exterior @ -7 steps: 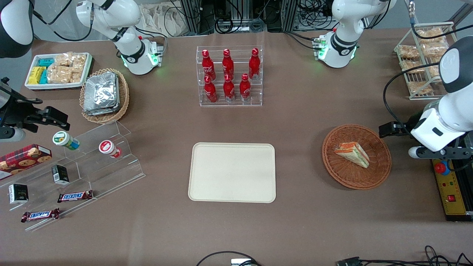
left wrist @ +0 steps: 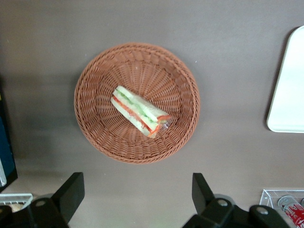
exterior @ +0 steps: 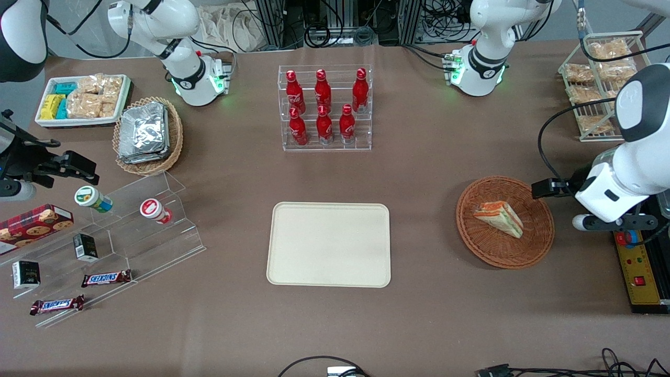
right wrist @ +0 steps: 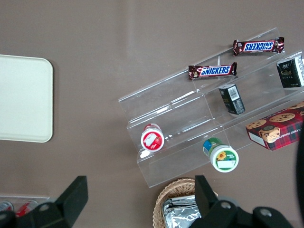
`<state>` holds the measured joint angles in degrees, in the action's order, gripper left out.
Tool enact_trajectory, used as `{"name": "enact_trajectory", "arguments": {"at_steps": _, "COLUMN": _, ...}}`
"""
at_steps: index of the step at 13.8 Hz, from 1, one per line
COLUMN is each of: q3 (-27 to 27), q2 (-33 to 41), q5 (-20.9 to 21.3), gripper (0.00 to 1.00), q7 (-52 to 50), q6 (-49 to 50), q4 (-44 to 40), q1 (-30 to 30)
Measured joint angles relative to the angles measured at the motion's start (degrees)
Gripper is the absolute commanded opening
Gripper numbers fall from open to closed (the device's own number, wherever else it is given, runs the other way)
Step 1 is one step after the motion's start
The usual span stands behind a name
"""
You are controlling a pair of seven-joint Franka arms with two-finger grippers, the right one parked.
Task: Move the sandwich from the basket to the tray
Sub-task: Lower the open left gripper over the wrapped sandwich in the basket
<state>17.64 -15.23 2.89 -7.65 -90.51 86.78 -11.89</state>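
The approach is in hand: the gripper point(left wrist: 135, 202) hangs above the table beside the wicker basket point(exterior: 539, 235), jaws spread wide and empty. The wedge sandwich point(exterior: 499, 218) lies at the basket's centre; the cream tray point(exterior: 328, 244), mid-table, is bare. Next it must centre over the wedge, then descend, wrist pointing straight down

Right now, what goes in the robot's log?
stage: approach | gripper: open, above table beside basket | sandwich: in basket | tray: bare
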Motion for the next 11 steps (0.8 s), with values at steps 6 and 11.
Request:
{"name": "enact_trajectory", "arguments": {"at_steps": 6, "q3": -0.2, "q2": -1.7, "q5": -0.1, "gripper": 1.0, "q7": -27.1, "q6": -5.7, "q4": 4.9, "q1": -0.1}}
{"name": "enact_trajectory", "arguments": {"at_steps": 11, "q3": -0.4, "q2": -2.1, "q5": 0.2, "gripper": 1.0, "q7": -43.2, "q6": -20.0, "q4": 18.4, "q1": -0.1}}
